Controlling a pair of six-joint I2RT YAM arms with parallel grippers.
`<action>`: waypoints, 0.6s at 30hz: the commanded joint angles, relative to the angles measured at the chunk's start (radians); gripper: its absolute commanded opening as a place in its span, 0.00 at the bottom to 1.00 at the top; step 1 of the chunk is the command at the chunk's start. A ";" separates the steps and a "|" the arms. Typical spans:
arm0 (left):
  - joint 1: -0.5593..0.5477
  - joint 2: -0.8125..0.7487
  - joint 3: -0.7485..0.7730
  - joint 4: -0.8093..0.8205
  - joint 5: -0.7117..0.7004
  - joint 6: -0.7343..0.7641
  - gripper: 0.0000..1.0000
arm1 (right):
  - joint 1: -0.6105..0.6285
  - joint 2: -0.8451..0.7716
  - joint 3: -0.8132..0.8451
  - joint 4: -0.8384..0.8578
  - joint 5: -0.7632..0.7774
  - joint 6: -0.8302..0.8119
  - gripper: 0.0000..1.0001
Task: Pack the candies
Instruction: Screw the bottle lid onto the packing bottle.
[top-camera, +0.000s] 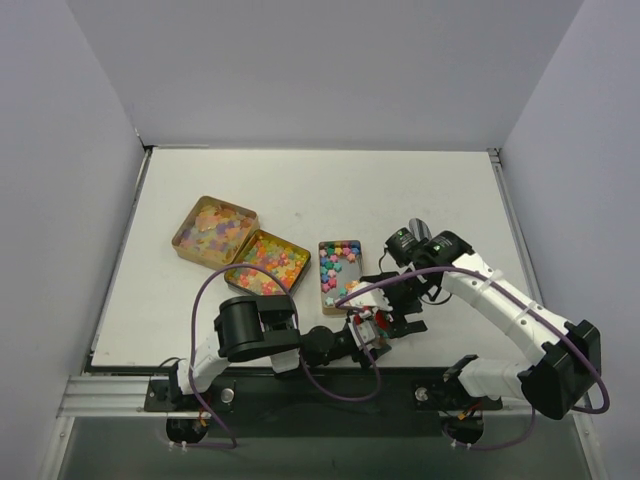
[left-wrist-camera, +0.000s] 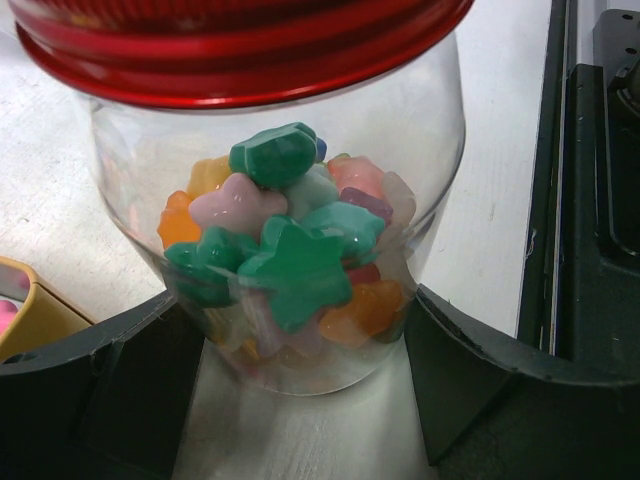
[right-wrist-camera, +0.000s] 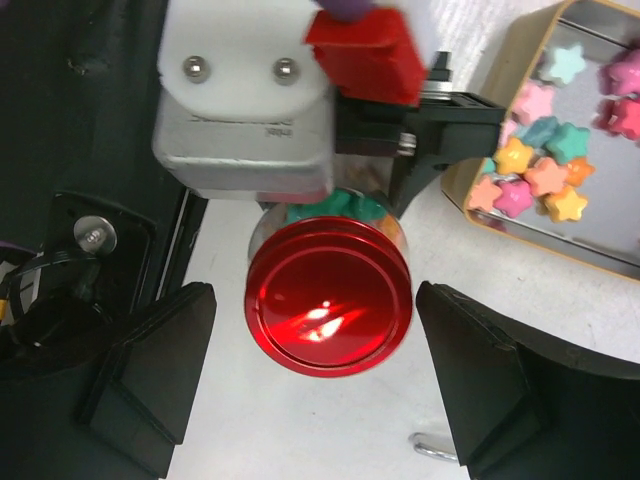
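A clear glass jar with a red screw lid stands on the table near the front edge, partly filled with star-shaped candies in green, orange, pink and yellow. My left gripper is shut on the jar's lower body, a black finger against each side. My right gripper hangs above the lid, open, with a gap between each finger and the lid's rim. In the top view the jar sits between the left gripper and the right gripper. More candies lie in a tin beside the jar.
Three open gold tins hold loose candies: one just behind the jar, one left of it, one further left. The black base rail runs close along the jar's near side.
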 joint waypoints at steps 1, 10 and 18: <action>0.024 0.050 -0.024 0.072 -0.011 0.000 0.00 | 0.027 -0.026 -0.044 -0.054 -0.006 -0.065 0.87; 0.026 0.050 -0.023 0.062 -0.008 -0.028 0.00 | 0.017 0.008 -0.040 -0.049 0.012 -0.024 0.77; 0.026 0.053 -0.020 0.060 -0.002 -0.028 0.00 | 0.008 0.006 -0.047 -0.036 0.018 0.080 0.63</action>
